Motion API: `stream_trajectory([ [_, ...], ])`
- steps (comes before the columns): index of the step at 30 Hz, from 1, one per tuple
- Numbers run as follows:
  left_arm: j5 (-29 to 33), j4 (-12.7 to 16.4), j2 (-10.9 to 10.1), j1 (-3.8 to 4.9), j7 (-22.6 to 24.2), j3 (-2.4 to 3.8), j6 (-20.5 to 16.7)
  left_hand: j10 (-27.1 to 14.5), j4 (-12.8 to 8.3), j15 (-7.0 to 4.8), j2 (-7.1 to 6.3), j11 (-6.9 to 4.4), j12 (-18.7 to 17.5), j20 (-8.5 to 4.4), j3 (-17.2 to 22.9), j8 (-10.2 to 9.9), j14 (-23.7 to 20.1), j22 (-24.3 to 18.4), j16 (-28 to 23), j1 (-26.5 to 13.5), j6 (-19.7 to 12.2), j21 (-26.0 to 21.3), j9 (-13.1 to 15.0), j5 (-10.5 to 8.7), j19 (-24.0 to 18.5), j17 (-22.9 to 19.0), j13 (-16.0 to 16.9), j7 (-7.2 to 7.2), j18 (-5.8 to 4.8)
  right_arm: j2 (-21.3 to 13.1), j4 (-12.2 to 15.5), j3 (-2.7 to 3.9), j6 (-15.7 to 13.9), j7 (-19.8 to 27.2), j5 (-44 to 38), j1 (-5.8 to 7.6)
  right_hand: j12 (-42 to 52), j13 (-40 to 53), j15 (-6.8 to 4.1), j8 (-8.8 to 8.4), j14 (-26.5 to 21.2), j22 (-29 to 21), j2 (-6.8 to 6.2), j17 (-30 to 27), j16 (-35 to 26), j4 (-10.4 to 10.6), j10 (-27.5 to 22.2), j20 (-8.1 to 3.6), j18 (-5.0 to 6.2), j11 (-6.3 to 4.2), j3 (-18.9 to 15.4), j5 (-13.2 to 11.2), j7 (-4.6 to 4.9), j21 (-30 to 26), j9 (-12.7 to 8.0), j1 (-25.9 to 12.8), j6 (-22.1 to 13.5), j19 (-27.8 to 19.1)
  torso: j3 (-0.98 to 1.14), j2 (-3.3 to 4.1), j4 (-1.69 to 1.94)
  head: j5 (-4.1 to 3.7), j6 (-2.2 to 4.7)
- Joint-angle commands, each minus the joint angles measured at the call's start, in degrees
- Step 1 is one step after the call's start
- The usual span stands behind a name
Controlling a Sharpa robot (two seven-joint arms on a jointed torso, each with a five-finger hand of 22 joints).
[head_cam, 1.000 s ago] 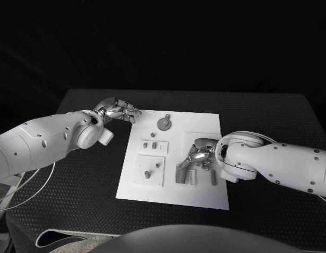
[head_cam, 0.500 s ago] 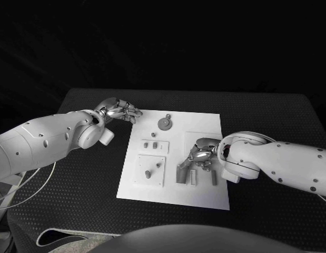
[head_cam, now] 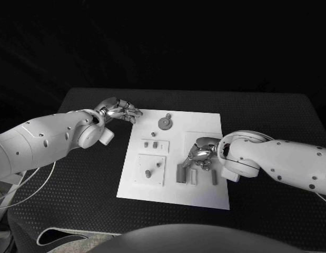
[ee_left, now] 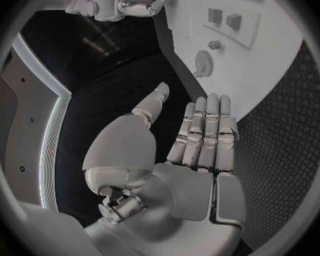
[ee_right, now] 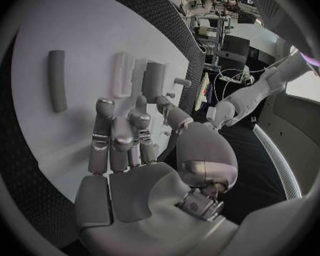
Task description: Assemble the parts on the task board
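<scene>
Right hand (head_cam: 200, 152) empty over task board (head_cam: 205, 192), parts (head_cam: 181, 174) beneath

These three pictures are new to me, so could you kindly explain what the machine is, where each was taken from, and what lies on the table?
It is a robot with two white arms, each ending in a silver hand. The square picture looks down from its head at a black table. The two round ones come from cameras at the wrists, each looking out over that arm's own palm.

In the middle lies a white task board carrying small grey parts: short bars, pegs and a round piece.

The left hand is at the board's far left corner, fingers straight and together, holding nothing. The right hand is over the board near the bars; its wrist picture shows the palm empty and the fingers curled.
</scene>
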Motion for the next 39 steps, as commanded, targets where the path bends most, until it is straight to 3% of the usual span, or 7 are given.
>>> stream_trajectory([
  [1,-0.3,0.1,0.0,0.02,0.1,0.02,0.6,-0.4,-0.1,0.32,0.22,0.0,-0.1,0.01,-0.2,-0.2,0.0,-0.1,-0.3,-0.3,-0.4,0.2,-0.1,0.1,-0.2,0.1,-0.1,0.08,1.0,0.2,-0.1,0.04,1.5,1.1,1.2,-0.14,0.3,-0.1,-0.44,-0.33,-0.1,1.0,-0.67,0.0,0.1,0.1,0.1,0.04,0.78,-0.41,-0.3,-0.2,0.07,0.1,-0.1,-0.7,0.2,-0.3,-0.05,0.0,0.01,0.05,0.01],
  [15,-0.3,0.2,0.0,0.02,0.1,0.02,0.7,-0.4,-0.1,0.33,0.19,0.02,-0.1,0.02,-0.1,-0.2,0.0,-0.1,-0.4,-0.3,-0.4,0.1,-0.1,0.1,-0.2,0.1,-0.1,0.09,0.99,0.2,0.0,0.08,1.4,0.6,-1.5,-0.14,0.2,-0.2,-0.43,-0.51,-0.3,1.0,-1.91,-0.3,0.0,0.3,0.0,0.11,0.78,-0.36,-0.7,-0.2,0.13,0.1,-0.3,-1.0,0.1,-0.4,-0.03,0.01,-0.05,0.13,0.0],
  [19,-0.3,0.1,0.0,0.02,0.0,0.02,0.7,-0.4,-0.1,0.33,0.2,0.02,-0.1,0.03,-0.1,-0.2,0.0,-0.1,-0.4,-0.3,-0.4,0.1,-0.1,0.1,-0.2,0.1,-0.1,0.1,0.99,0.0,0.2,0.09,0.8,1.2,-2.3,-0.14,0.2,-0.2,-0.44,-0.52,-0.2,1.0,-2.77,-0.1,0.1,0.6,0.0,0.11,0.78,-0.38,-0.8,-0.2,0.1,0.1,-0.3,-1.4,0.3,-0.3,0.01,0.0,-0.03,0.12,-0.04],
  [24,-0.3,0.1,0.0,0.02,0.1,0.01,0.8,-0.4,-0.1,0.34,0.22,0.03,-0.1,0.03,-0.1,-0.2,0.0,-0.1,-0.4,-0.3,-0.4,0.2,-0.1,0.1,-0.2,0.2,-0.1,0.1,0.99,-1.1,1.0,0.41,-2.9,6.5,-4.6,-0.14,0.3,-0.2,-0.56,-0.64,-0.1,0.9,-4.77,-0.3,0.0,1.1,0.2,-0.08,0.78,-0.44,-0.3,-0.2,0.06,0.0,-0.4,-1.3,0.3,-0.1,0.02,-0.01,-0.01,0.14,-0.07],
  [29,-0.3,0.2,-0.1,0.02,0.1,0.01,0.8,-0.4,-0.1,0.34,0.22,0.03,-0.1,0.03,-0.1,-0.2,0.0,-0.1,-0.4,-0.3,-0.4,0.2,-0.1,0.1,-0.2,0.2,-0.1,0.1,0.99,-2.1,1.8,0.57,-6.6,11.7,-8.2,-0.14,1.0,0.1,-0.16,-1.74,0.7,0.9,-6.42,0.7,0.4,0.7,0.4,-0.31,0.78,0.15,0.7,-0.2,0.7,0.1,-0.8,1.0,-1.7,0.5,-0.02,0.0,-0.03,0.21,-0.03],
  [35,-0.3,0.2,-0.1,0.02,0.1,0.0,0.8,-0.4,-0.1,0.34,0.23,0.03,-0.1,0.03,-0.1,-0.2,0.0,-0.1,-0.4,-0.3,-0.4,0.2,-0.1,0.1,-0.2,0.2,-0.1,0.1,0.99,-2.3,1.8,0.56,-10.8,16.2,-11.8,-0.14,1.7,0.6,0.28,-2.42,0.9,0.9,-6.75,1.0,0.6,0.0,0.2,-0.43,0.78,0.64,1.3,-0.2,1.21,0.2,-1.0,4.3,-3.0,0.7,0.05,0.01,-0.1,0.27,0.02],
  [39,-0.3,0.1,0.0,0.02,0.1,0.0,0.9,-0.4,-0.1,0.34,0.24,0.03,-0.1,0.03,-0.1,-0.2,0.0,-0.1,-0.4,-0.3,-0.4,0.2,-0.1,0.11,-0.2,0.2,-0.1,0.1,0.99,-2.1,1.8,0.56,-10.1,17.5,-12.3,-0.14,2.0,0.8,0.57,-2.7,0.7,1.0,-6.81,0.8,0.5,-0.2,-0.1,-0.39,0.78,0.93,1.3,-0.2,1.51,0.3,-1.0,7.4,-3.6,0.6,0.04,0.0,-0.07,0.19,0.07],
])
